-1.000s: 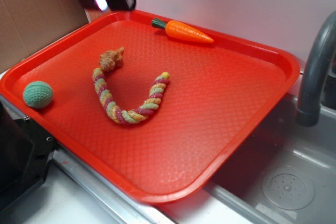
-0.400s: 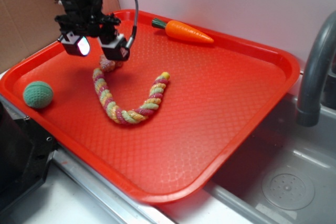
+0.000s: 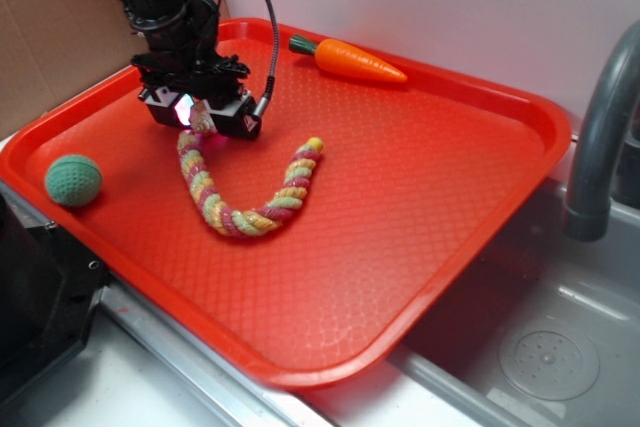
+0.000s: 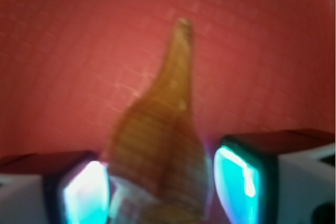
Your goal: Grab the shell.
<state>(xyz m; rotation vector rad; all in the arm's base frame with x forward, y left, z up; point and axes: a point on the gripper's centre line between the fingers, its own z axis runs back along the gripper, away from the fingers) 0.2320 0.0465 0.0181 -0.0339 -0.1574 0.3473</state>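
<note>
We see our tool (image 3: 197, 119) spread wide, its fingers (image 4: 84, 192) flanking the shell (image 4: 163, 140) near the red tray's (image 3: 420, 197) far-left corner, beside the braided rope's (image 3: 245, 197) end.

Exterior view is evenly lit and mostly sharp, soft glare on the tray (image 3: 470, 207) rim and carrot (image 3: 358, 60), faint shadows beside the rope (image 3: 240, 192) and green ball (image 3: 73, 180); the arm's top looks slightly smeared. Wrist view is heavily blurred and red-tinted: the shell (image 4: 160, 145) is out of focus with soft edges. The gripper (image 4: 160, 192) pads (image 4: 239, 177) glow cyan-white, blown out at the left one.
</note>
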